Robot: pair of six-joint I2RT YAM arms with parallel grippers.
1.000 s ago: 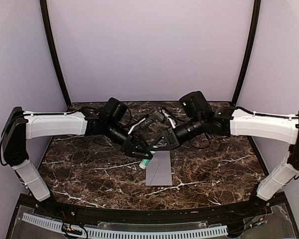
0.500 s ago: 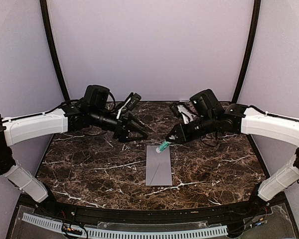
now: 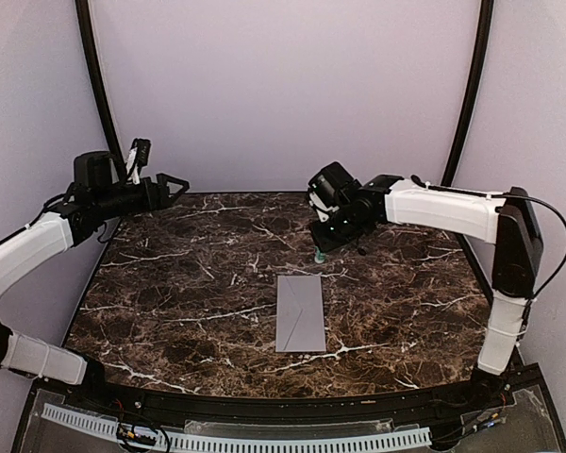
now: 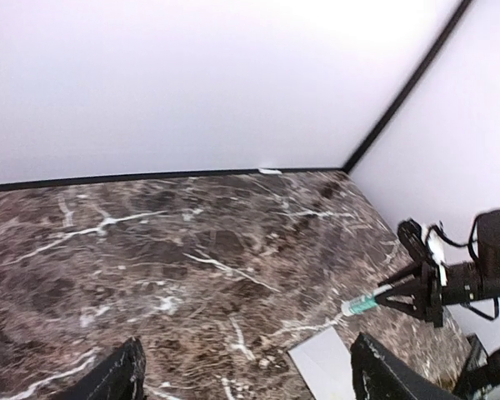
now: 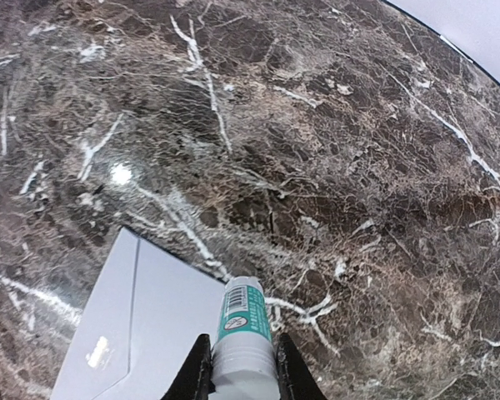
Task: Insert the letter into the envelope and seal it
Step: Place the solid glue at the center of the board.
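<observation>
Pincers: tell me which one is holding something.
The right pincer: it is clamped on a teal-labelled white tube. The left pincer is open, with nothing in it.

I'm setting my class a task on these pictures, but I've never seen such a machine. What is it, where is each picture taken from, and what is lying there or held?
These are two robot arms bolted at a table's near edge, each ending in a two-finger gripper. The wide picture comes from a fixed camera above and behind them: left arm on the left, right arm on the right. The other two come from cameras on the wrists, each showing its own fingers. On the marble table lies one pale grey envelope. The right gripper holds a white tube with a teal label, probably glue, near the envelope's far end. The left gripper is open and empty.
</observation>
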